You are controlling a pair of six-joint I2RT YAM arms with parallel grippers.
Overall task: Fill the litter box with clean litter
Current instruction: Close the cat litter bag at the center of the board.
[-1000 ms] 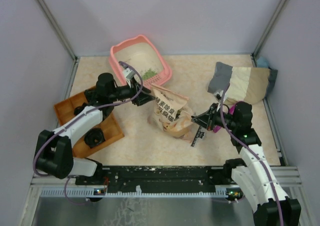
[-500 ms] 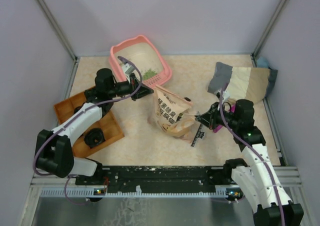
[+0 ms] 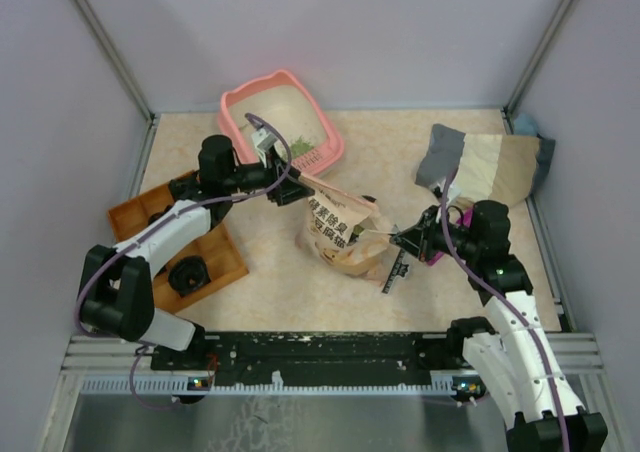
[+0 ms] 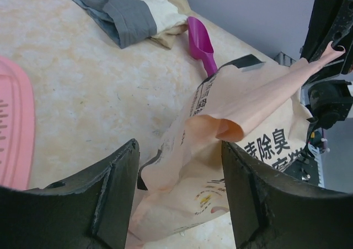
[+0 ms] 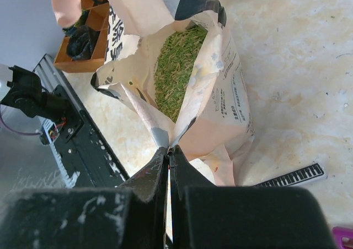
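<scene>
With right pincer (image 5: 168, 150) clenched on the paper bag (image 5: 229, 89) rim and left pincer (image 4: 179, 150) released astride the opposite flap, the aim is likely spreading the mouth to reach clean litter (image 5: 176, 67).

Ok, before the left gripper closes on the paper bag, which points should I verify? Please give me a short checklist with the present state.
1. The right gripper is shut on the edge of the paper bag: ok.
2. The left gripper is open, with one jaw on each side of the bag's flap: ok.
3. The flap sits deep enough between the left jaws for a firm grip: cannot tell.
4. The bag mouth is open and the clean litter shows inside: ok.
5. The litter box is filled: not ok, only a small green patch lies in it.
</scene>
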